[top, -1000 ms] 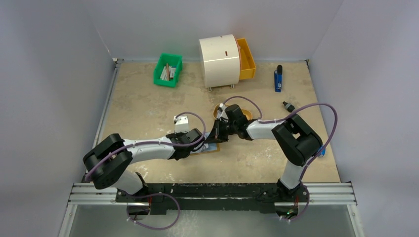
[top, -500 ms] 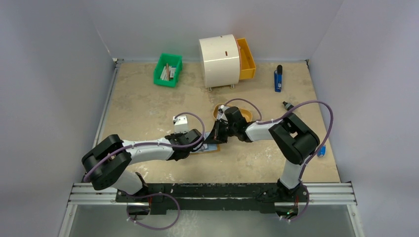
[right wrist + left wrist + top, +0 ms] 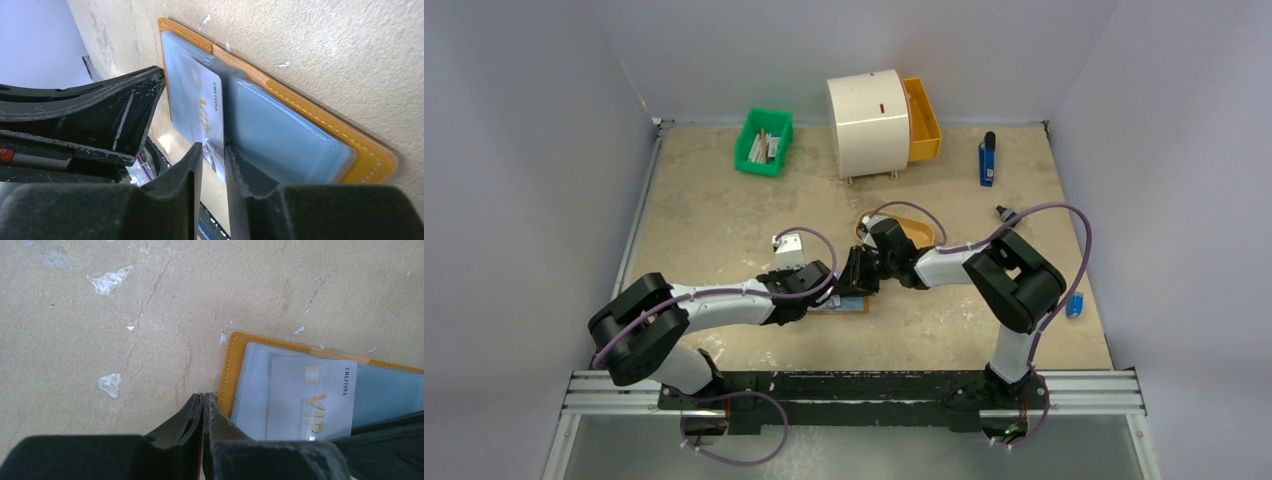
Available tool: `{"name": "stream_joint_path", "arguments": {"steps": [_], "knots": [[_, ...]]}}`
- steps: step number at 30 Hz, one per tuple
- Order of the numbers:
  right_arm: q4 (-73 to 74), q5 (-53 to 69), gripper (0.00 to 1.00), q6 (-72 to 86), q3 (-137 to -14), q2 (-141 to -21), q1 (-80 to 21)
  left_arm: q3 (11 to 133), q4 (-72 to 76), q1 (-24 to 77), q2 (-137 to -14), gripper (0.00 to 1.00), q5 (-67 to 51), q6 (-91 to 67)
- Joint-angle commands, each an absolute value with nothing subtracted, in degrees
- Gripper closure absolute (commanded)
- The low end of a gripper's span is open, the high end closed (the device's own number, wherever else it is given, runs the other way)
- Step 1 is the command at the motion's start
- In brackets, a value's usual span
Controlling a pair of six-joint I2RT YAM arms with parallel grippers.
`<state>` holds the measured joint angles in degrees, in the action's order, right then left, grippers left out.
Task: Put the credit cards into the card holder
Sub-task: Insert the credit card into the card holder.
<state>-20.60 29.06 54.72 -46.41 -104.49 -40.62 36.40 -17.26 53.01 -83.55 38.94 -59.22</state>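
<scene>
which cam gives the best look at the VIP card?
Left wrist: the card lies face-up on the open card holder, with its gold print readable. The right wrist view sees the card at a steep slant, one corner between the right gripper fingers. In the top view the arms cover it; only a sliver of the card holder shows.

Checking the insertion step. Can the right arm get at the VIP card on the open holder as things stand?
Probably yes. The card has its lower edge between the slightly parted fingers of the right gripper, and the shut left gripper sits at the card holder edge, off the card.
</scene>
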Motion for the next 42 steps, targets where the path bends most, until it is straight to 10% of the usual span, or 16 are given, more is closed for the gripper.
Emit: {"name": "stream_joint_path", "arguments": {"steps": [1,30,42], "knots": [[-17.7,27.5,0.70,53.3,-49.0,-103.2,-41.6,35.2,-16.0,53.0,-82.6,0.98,34.9,-61.1],[-11.6,28.4,0.63,50.4,-54.9,-105.8,-43.5,34.9,-14.5,52.9,-80.3,1.00,33.2,-61.5],[7.3,19.3,0.36,45.1,-57.7,-96.2,-43.4,36.4,-20.4,52.9,-74.0,0.84,39.6,-60.6]]}}
